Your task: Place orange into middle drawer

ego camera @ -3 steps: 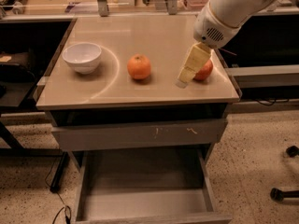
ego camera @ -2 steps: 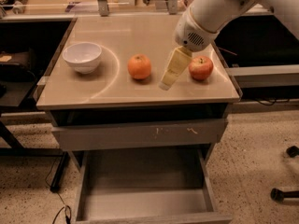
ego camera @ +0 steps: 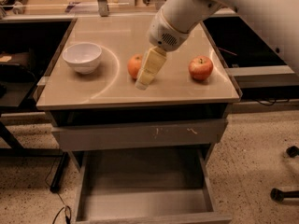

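Observation:
The orange [ego camera: 134, 66] sits on the beige countertop [ego camera: 117, 90], partly hidden behind my gripper. My gripper [ego camera: 148, 71] hangs just in front of and to the right of the orange, its pale fingers pointing down at the counter. The red apple [ego camera: 200, 68] with a stem lies to the right. The middle drawer [ego camera: 145, 190] stands pulled open below the counter, showing a plain grey floor with nothing in it.
A white bowl [ego camera: 82, 57] stands at the counter's left. A shut drawer front with pale scratches [ego camera: 140, 133] sits above the open drawer. Desks flank the cabinet on both sides. Chair castors [ego camera: 285, 190] rest on the speckled floor at the right.
My gripper has moved left across the counter, from beside the red apple to right beside the orange. The apple is now fully in view.

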Motion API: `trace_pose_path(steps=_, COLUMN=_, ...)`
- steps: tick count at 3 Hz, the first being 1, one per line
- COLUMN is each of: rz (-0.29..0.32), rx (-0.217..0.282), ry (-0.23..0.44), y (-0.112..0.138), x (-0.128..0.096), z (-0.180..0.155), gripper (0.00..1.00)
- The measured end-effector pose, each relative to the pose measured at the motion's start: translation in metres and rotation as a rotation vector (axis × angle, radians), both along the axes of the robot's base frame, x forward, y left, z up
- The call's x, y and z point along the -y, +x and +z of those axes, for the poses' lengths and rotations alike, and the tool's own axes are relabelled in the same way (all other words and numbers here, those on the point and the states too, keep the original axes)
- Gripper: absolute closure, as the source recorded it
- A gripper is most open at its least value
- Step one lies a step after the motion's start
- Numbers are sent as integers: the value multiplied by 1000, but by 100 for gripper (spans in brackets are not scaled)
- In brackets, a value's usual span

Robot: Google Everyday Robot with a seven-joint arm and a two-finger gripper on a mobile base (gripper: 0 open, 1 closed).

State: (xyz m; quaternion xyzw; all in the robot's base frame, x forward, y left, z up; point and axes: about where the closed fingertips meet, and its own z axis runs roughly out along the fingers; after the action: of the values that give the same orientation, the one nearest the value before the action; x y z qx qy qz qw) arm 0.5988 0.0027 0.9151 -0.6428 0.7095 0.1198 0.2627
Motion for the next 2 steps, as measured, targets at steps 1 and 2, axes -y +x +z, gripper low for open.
trace_pose_path(steps=1, rz=1, rx=0, ry=0, y=0, x=-1, z=0, gripper=0)
trace_pose_path(steps=2, rz=-2, rx=1, ry=31, y=15, x=-1, z=-5, gripper=0)
